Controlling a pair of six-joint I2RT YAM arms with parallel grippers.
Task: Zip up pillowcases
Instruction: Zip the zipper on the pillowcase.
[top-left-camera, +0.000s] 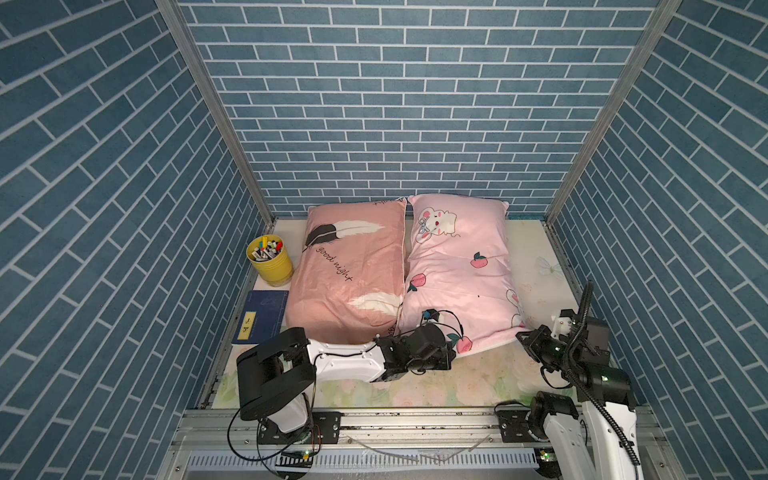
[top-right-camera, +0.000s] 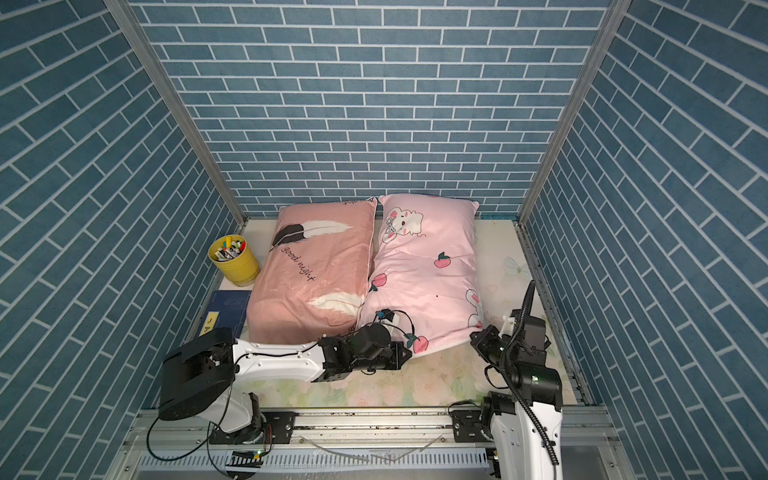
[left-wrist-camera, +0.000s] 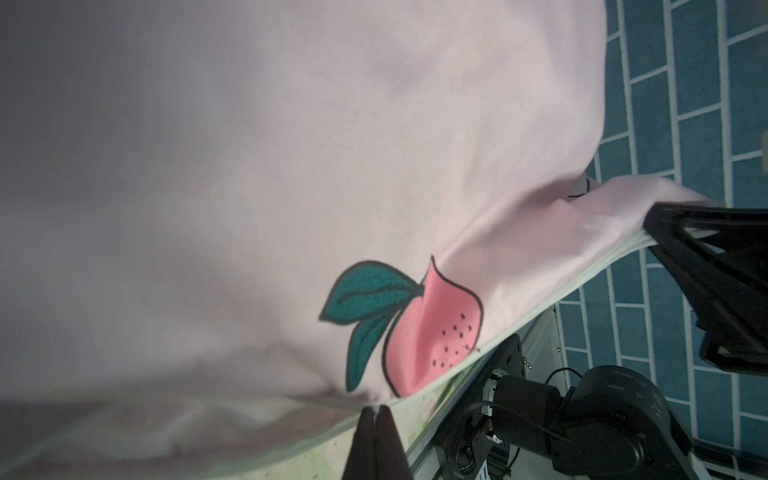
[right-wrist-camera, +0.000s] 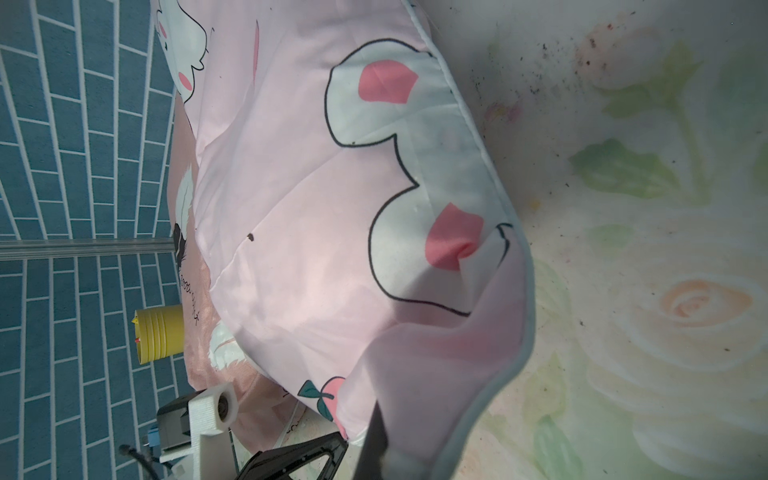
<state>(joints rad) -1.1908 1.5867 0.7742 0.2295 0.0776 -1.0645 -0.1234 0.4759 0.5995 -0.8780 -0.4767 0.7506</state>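
Left wrist view: my left claw (left-wrist-camera: 376, 415) and right claw (left-wrist-camera: 656, 224) pinch the hem of the bunny pillowcase (left-wrist-camera: 374, 166), which I judge soft and slack.

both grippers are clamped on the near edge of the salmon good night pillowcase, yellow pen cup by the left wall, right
Wrong pillowcase: both are shut on the near edge of the light-pink bunny pillowcase, not the salmon pillowcase. The wrist views show the left gripper on its hem by a peach print and the right gripper on its corner. The rest holds.

Light-pink pillowcase (top-left-camera: 457, 270) smooth matt cloth; frame rail (top-left-camera: 415, 432) bare metal.
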